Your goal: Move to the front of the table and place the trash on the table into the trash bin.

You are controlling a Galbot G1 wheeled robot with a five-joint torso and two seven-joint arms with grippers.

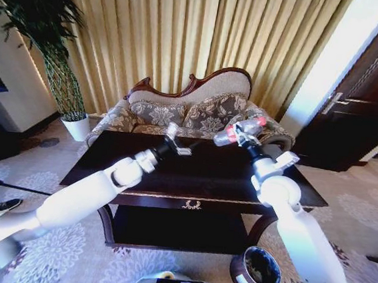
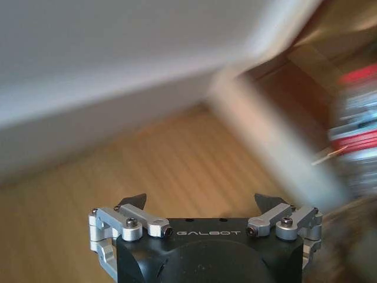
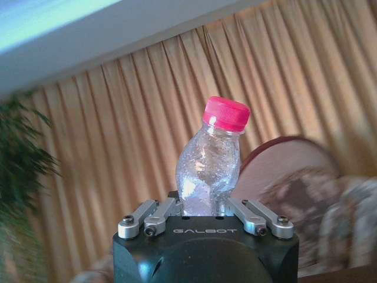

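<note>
Clear crumpled plastic bottle w/ red cap [image 3: 210, 166] is clamped in right end effector [image 1: 242, 134], held above far counter [image 1: 172, 173]; round dark bin [image 1: 257, 270] lies near-right, below. Left end effector [image 1: 173, 142] is spread apart, idle.

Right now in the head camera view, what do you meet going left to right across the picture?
Potted plant → left claw over the table → plastic bottle held in the right claw → trash bin → dark door.

Free room above the surface

We see the dark surface [image 1: 193, 172] bare; the trash bin [image 1: 255, 270] stands open beside its right leg.
</note>
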